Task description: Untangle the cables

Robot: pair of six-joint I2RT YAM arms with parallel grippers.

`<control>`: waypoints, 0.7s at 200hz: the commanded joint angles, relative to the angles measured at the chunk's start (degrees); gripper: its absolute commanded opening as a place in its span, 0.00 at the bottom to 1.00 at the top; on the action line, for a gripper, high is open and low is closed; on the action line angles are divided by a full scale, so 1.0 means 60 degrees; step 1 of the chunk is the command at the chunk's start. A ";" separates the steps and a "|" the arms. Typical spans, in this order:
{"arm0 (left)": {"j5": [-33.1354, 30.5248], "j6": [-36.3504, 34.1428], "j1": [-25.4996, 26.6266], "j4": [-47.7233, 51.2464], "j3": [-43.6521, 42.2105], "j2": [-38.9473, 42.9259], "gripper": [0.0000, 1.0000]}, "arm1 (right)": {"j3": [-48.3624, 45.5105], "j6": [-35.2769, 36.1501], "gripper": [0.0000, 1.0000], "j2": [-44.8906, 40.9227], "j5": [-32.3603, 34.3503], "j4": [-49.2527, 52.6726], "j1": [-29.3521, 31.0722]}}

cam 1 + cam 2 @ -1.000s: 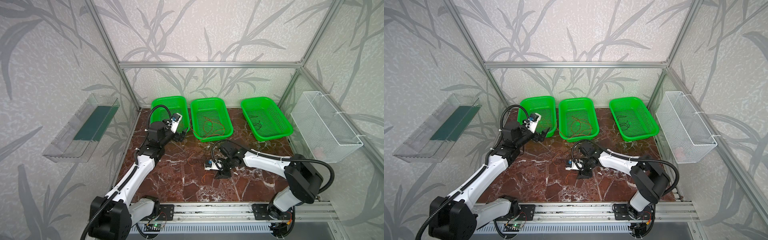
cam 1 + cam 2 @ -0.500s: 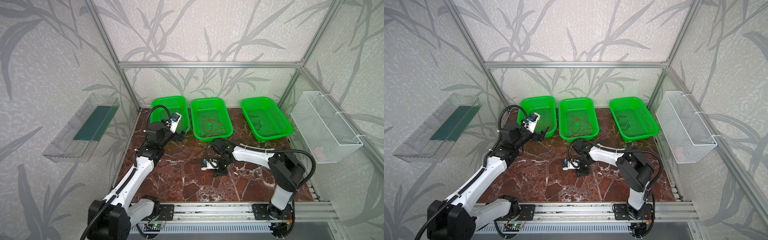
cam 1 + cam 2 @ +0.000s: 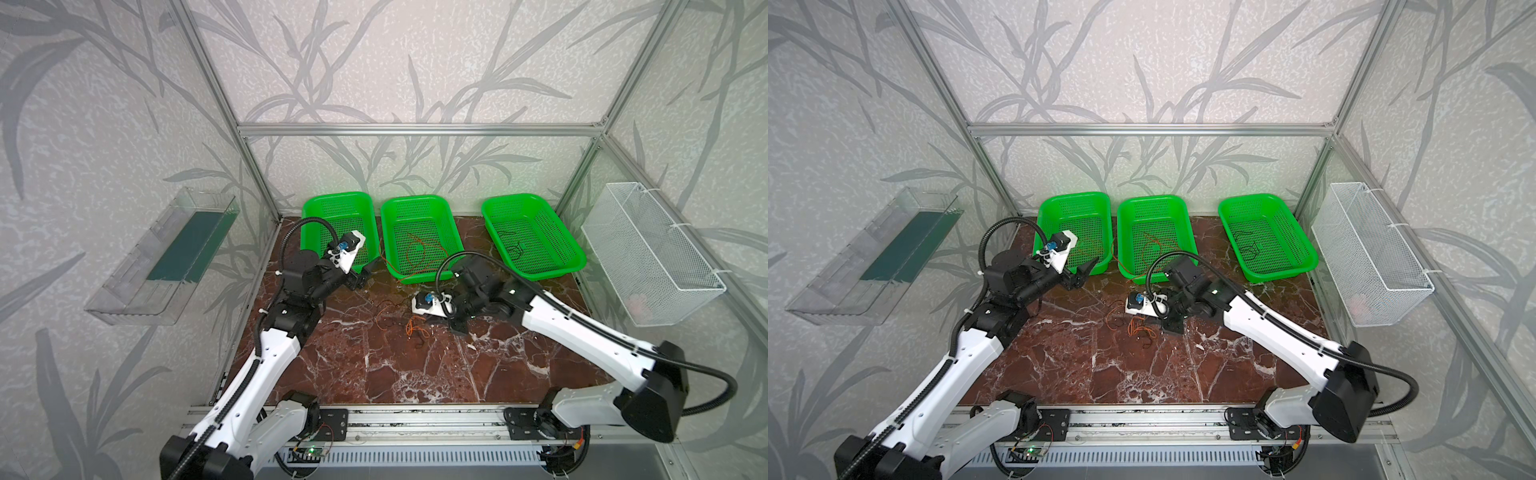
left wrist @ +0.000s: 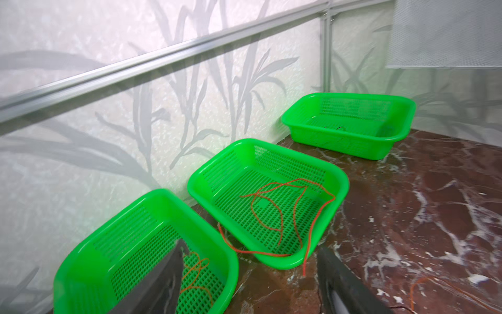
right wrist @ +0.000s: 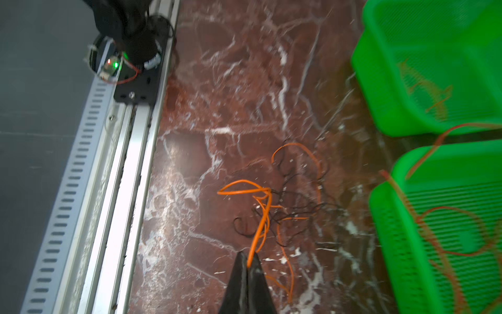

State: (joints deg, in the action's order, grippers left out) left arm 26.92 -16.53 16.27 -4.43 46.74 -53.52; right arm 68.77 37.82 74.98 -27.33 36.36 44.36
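cables (image 5: 261,221) tangled, green baskets (image 3: 419,199) just beside

The red-brown marbled counter (image 3: 374,374) fills the lower middle of both top views. Along its upper edge stand three green baskets: left basket (image 3: 336,195), middle basket (image 3: 415,198), right basket (image 3: 515,198). Just below the middle basket lies a loose tangle of orange and black cables (image 3: 411,328).

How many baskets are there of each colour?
Green baskets: 3
White wire basket: 1
Total: 4
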 commanded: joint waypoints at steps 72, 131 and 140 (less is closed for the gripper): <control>0.1179 0.0386 0.2721 -0.0293 -0.0212 0.0909 0.92 | 0.2434 -0.0232 0.00 -0.0327 -0.0387 -0.0579 -0.0816; -0.0068 0.0317 0.3730 -0.1888 0.0192 -0.0960 0.92 | 0.2752 -0.0358 0.00 -0.0423 -0.1155 -0.1227 -0.0816; 0.0039 0.0171 0.3819 -0.1831 0.0467 -0.1264 0.90 | 0.2810 -0.0321 0.00 -0.0436 -0.1187 -0.1204 -0.0814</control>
State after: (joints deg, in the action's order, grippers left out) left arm 29.36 -14.79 38.02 -10.61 46.02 -58.02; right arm 83.02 36.42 72.99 -31.90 30.76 39.64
